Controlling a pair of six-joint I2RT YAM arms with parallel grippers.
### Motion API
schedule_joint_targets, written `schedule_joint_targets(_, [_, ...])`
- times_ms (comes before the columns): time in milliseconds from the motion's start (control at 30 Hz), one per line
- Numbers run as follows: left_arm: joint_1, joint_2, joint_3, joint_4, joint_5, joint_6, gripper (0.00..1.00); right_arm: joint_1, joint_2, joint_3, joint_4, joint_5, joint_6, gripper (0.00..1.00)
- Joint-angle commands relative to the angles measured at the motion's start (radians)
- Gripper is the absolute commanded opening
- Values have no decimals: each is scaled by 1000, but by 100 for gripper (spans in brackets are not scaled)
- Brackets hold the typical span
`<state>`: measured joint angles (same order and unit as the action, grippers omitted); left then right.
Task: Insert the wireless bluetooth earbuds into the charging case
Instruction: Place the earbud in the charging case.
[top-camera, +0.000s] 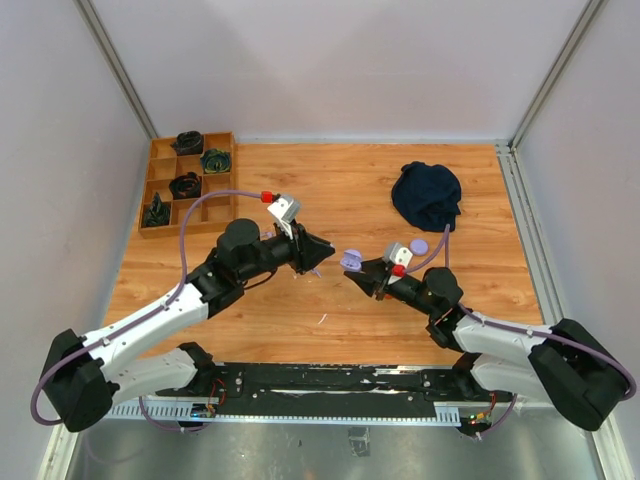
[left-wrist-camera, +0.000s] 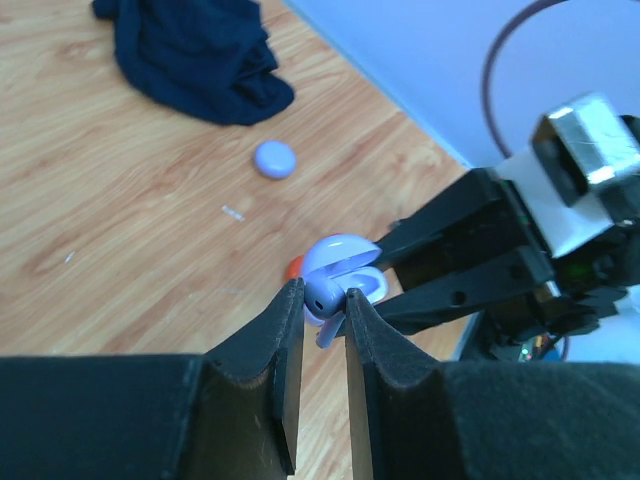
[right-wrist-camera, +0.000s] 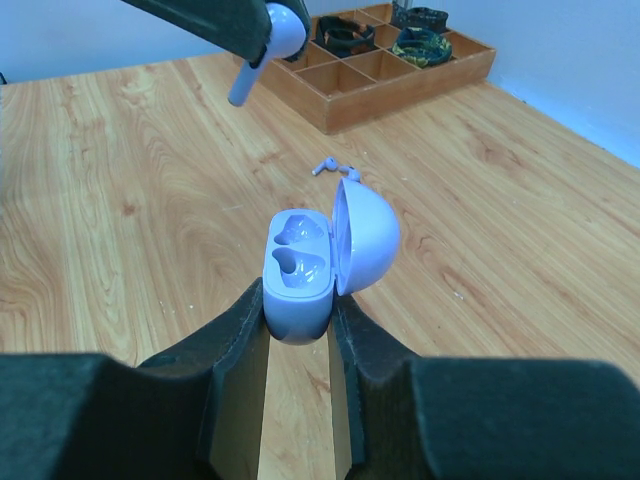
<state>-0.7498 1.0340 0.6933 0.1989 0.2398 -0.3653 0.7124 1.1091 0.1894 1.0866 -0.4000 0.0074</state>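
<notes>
While held above the desk (top-camera: 340, 195), gripped upright by right end effector (right-wrist-camera: 298, 302), fingers pressed against both flanks: lilac charging case (right-wrist-camera: 297, 265). Lid (right-wrist-camera: 368, 235) hinged open and standing to one side; two moulded sockets facing up, neither filled. Near it, left end effector (left-wrist-camera: 323, 296) almost closed, pinching one lilac earbud (right-wrist-camera: 284, 28) by the bulb, stem slanting down past the fingertips. Earbud close to open case but, going by right wrist view, apart from it and in neither socket. From top camera: both end effectors nose to nose over mid-desk, tips near each other, not touching. Second earbud (right-wrist-camera: 336, 167) lying loose on desk beyond case, between case and wooden tray (right-wrist-camera: 400, 62). Tray at far left corner, compartments holding dark coiled items. Round lilac puck (left-wrist-camera: 274, 158) flat on desk near crumpled dark blue cloth (left-wrist-camera: 190, 50), well apart from case. Orange-red speck (left-wrist-camera: 294, 267) peeking from behind case in left wrist view; too hidden to identify.
</notes>
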Motion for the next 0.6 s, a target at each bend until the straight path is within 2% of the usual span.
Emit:
schedule_joint_targets(0, [-20,-22,-16,122,100,25,20,-3,18,39,107,-12,39,6])
schedule_joint_targets(267, [-54,-3,-39,230,79,14,20,-2,72,45,227,-34,130,6])
schedule_joint_targets(567, [-117,26,-56,317,-59,7,20,-1,118,46,325,-35,181,5])
